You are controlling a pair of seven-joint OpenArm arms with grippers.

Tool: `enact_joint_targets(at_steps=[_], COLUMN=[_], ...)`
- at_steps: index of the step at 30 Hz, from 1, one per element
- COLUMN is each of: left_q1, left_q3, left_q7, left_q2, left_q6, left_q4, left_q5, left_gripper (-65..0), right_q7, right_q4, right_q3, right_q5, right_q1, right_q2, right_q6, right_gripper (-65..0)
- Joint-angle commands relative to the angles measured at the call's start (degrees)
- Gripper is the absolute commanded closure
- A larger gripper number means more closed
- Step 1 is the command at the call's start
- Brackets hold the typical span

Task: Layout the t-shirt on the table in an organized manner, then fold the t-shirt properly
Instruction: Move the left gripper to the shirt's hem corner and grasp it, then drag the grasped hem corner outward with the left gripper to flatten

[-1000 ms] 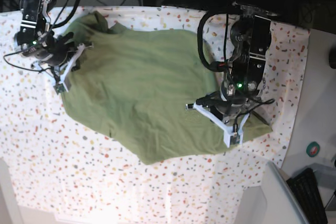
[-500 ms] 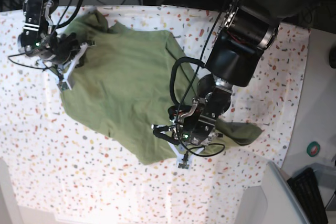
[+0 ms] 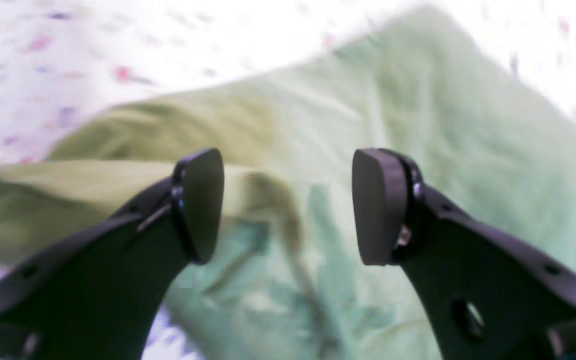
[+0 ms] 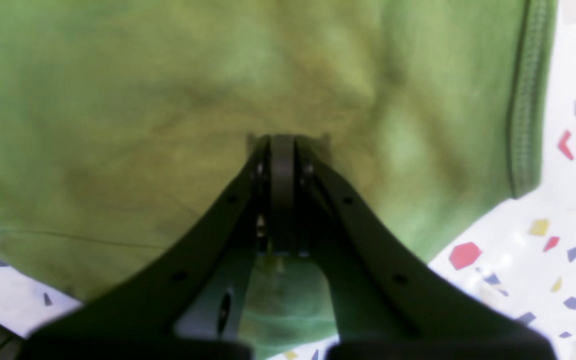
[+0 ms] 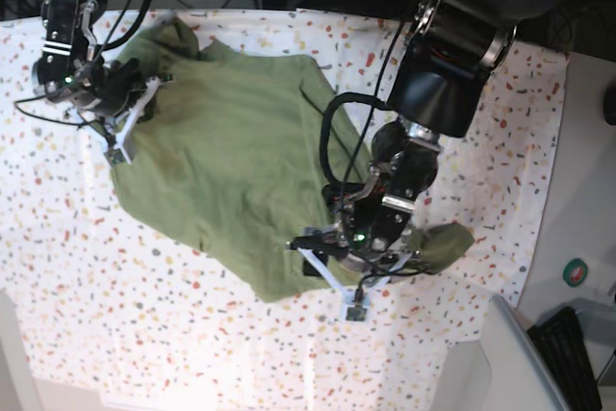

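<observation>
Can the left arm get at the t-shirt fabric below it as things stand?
Probably yes. The left gripper stands open just above the t-shirt, with nothing between its pads and the rumpled cloth. The right gripper is shut on the far edge, out of its way.

The t-shirt is soft, matt, creased cloth; the table cover looks smooth and speckled.
</observation>
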Motion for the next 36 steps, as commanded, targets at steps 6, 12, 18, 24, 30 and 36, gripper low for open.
enact_joint_targets(at_steps=[6, 12, 18, 24, 30, 36], left_q1=[5.12, 12.41, 12.24, 2.31, -5.96, -11.85], left_q3=[-4.92, -4.56, -2.72, -0.34, -0.17, -0.34], left_q7=[2.0, 2.08, 2.0, 0.68, -2.75, -5.92], left_q2=[-2.85, -3.99, -3.55, -1.8, 0.67, 2.16], left_q6=[0.01, 0.01, 0.01, 0.01, 0.01, 0.01], left_q4=[8.21, 14.71, 11.11, -1.82, -8.94, -18.87], left_q5=[0.51, 0.51, 0.86, 0.51, 0.51, 0.59], left_gripper=[-15.6, 0.0, 0.0, 0.0, 0.0, 0.0], right_q7=[0.96, 0.96, 1.23, 1.23, 1.23, 1.23], right_q4=[0.81, 0.63, -1.66, -1.66, -1.66, -1.66], right_q3=[0.11, 0.11, 0.11, 0.11, 0.11, 0.11], right_q5=[0.59, 0.59, 0.59, 0.59, 0.59, 0.59], right_q1=[0.75, 0.75, 1.01, 1.19, 1.1, 0.84], right_q2=[0.26, 0.26, 0.26, 0.26, 0.17, 0.17], right_q6=[-0.07, -0.07, -0.07, -0.07, -0.07, -0.07], right_gripper=[0.0, 0.0, 0.0, 0.0, 0.0, 0.0])
